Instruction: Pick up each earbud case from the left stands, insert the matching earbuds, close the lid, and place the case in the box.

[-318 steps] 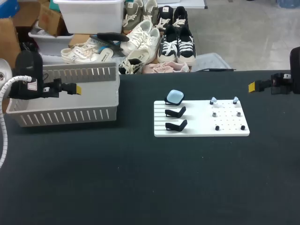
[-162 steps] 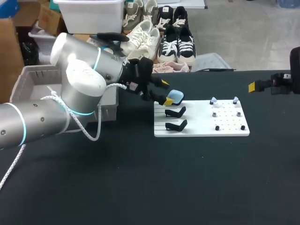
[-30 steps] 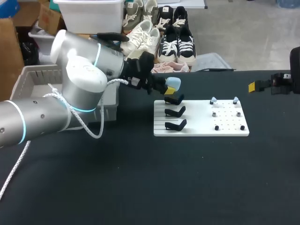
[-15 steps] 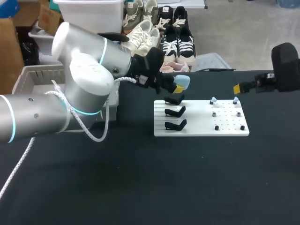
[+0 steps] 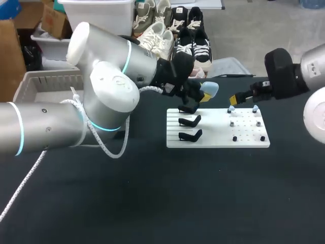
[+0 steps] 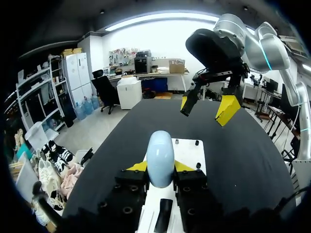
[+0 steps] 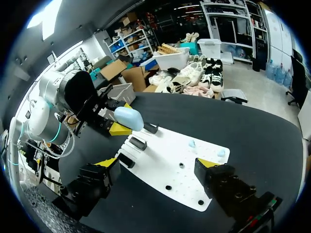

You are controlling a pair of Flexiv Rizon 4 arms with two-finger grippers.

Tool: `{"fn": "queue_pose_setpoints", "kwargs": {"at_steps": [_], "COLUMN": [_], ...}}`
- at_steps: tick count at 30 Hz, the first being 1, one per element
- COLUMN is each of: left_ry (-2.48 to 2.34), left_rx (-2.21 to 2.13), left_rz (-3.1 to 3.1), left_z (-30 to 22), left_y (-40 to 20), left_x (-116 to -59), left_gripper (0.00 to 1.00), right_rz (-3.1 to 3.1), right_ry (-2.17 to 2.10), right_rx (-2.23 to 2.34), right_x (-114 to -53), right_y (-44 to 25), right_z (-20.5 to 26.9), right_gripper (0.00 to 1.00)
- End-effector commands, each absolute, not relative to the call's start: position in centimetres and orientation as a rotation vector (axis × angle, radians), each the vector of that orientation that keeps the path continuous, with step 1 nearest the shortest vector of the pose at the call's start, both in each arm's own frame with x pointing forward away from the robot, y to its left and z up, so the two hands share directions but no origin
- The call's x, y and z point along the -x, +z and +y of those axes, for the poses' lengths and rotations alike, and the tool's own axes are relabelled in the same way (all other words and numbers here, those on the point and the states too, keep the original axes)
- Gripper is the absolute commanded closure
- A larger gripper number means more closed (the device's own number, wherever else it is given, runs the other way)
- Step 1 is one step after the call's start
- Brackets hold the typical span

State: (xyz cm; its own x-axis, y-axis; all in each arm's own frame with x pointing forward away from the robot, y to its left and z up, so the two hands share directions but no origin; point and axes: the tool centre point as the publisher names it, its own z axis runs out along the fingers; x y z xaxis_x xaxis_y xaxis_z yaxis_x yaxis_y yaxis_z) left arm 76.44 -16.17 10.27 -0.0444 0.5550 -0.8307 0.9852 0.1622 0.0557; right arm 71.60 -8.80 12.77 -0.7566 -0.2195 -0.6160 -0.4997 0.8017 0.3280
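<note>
"Above the white board (image 5: 218,133), at its far-left corner, what has the left gripper (image 6: 160,167) got?"

"The earbud case (image 5: 209,89). Both yellow-tipped fingers press its sides, set only as far apart as the case is thick. It hangs in the air, off the rearmost stand (image 5: 189,108) and a little toward the middle of the board."

"How does it look?"

"A smooth, rounded, pale blue shell. The left wrist view meets it narrow edge on, standing upright between the fingers."

"What else is on the board?"

"Two more black stands (image 5: 190,135) nearer me, both bare. On the pegs to the right are pale blue earbuds (image 5: 231,108), a grey pair (image 5: 232,123) and a black pair (image 5: 235,138)."

"Anything close by?"

"The right gripper (image 7: 158,165) hovers above the board, its tip near the blue earbuds. It is spread wide, holds nothing, and faces the case. A grey basket (image 5: 40,84) sits well off to the left."
</note>
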Motion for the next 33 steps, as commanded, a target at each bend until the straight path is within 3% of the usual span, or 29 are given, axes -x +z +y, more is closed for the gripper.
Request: {"fn": "queue_pose_setpoints", "kwargs": {"at_steps": [1, 33], "left_ry": [-0.683, -0.673], "left_rx": [-1.5, -1.59], "left_rz": [1.695, 1.642], "left_z": [-16.6, -16.7], "left_y": [10.4, 10.1], "left_x": [-75.5, -73.2], "left_gripper": [1.0, 1.0], "right_rz": [2.408, 2.404], "right_ry": [0.792, 0.759], "right_rx": [0.589, 0.632], "right_x": [-73.1, -74.5], "right_y": [12.1, 13.7], "right_z": [-8.1, -7.3], "right_gripper": [0.0, 0.0]}}
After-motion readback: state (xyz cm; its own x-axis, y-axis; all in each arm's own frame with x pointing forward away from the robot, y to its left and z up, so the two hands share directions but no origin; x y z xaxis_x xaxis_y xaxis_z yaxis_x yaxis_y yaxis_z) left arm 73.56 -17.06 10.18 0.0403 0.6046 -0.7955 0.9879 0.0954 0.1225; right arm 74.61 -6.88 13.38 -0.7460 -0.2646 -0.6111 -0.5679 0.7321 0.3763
